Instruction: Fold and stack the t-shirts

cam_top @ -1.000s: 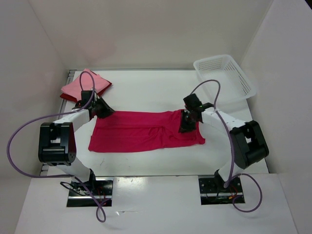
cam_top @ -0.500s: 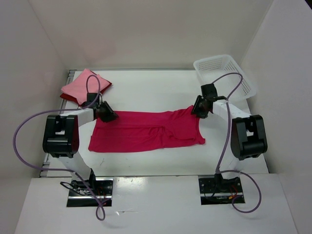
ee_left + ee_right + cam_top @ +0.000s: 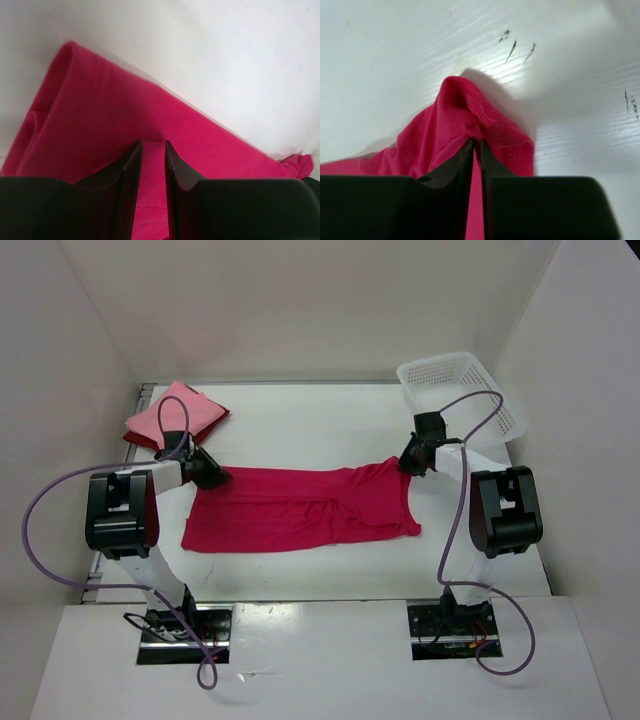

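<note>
With my left gripper empty over the magenta t-shirt (image 3: 300, 510), near its far left corner, and my right gripper (image 3: 408, 462), as it seems, pinching the right one, I have its long axis lying flat on the table (image 3: 300, 425) between both arms.

Bright, even light — soft shadows

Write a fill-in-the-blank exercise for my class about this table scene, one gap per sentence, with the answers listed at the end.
1. The right gripper seems to pinch a far ____ of the magenta t-shirt.
2. The folded pink t-shirt lies on ____ of the dark red t-shirt.
3. The white basket stands in the far ____ corner.
Answers: corner; top; right.
</note>
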You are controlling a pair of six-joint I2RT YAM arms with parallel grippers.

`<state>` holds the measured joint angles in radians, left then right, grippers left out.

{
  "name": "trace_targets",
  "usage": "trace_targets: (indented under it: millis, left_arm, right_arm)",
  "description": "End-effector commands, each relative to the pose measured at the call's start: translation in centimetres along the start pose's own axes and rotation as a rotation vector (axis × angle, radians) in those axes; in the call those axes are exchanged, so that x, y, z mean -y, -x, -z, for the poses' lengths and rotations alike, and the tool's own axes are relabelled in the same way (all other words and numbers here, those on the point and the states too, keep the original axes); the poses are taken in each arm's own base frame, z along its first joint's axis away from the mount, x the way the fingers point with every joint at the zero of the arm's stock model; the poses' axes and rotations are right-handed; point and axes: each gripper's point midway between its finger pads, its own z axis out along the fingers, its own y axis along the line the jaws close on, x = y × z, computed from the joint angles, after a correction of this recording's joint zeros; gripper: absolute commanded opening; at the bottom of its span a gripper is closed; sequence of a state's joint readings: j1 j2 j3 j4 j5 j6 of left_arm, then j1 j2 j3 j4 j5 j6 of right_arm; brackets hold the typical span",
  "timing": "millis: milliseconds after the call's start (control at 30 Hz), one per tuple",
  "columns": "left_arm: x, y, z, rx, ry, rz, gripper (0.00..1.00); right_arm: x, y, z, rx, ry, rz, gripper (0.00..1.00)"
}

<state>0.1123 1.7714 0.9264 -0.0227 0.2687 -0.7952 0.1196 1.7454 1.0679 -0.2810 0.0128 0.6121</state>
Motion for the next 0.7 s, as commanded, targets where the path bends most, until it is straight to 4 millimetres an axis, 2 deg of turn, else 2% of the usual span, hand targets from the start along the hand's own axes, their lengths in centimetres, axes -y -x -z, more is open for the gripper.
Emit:
trace_targets:
  millis: [0, 67, 267, 333, 433, 467, 533, 600, 667]
  left_arm:
    - [-1.3, 1.5, -1.1, 0.025, 0.028, 0.050, 0.33]
    - [-1.9, 2.3, -1.1, 0.020, 0.009, 0.110, 0.33]
    - [-5.3, 2.8, -0.6, 0.013, 0.016, 0.252, 0.34]
    - [-6.4, 3.5, 0.0, 0.034, 0.026, 0.292, 0.34]
    - [-6.2, 3.9, 1.1, 0.066, 0.018, 0.288, 0.34]
    - [-5.5, 4.5, 1.9, 0.089, 0.000, 0.276, 0.34]
    - [-5.7, 4.2, 2.4, 0.105, 0.011, 0.285, 0.34]
    - [-4.9, 4.7, 3.3, 0.133, -0.013, 0.279, 0.35]
    - [-4.2, 5.0, 3.9, 0.145, -0.035, 0.278, 0.35]
  right_arm:
    - [-0.7, 2.6, -0.2, 0.108, 0.016, -0.042, 0.12]
    - [-0.1, 2.7, -0.2, 0.117, -0.011, -0.043, 0.06]
    - [0.9, 2.4, -0.2, 0.113, -0.063, -0.051, 0.02]
    - [1.6, 1.4, -0.5, 0.092, -0.079, -0.060, 0.02]
    - [2.1, 1.0, -0.6, 0.090, -0.095, -0.069, 0.00]
    - [2.3, 0.7, -0.9, 0.081, -0.102, -0.068, 0.00]
    - [2.4, 0.6, -1.1, 0.071, -0.110, -0.076, 0.00]
    - [2.0, 0.4, -1.1, 0.058, -0.093, -0.085, 0.00]
    - [1.9, 0.6, -0.9, 0.065, -0.087, -0.086, 0.09]
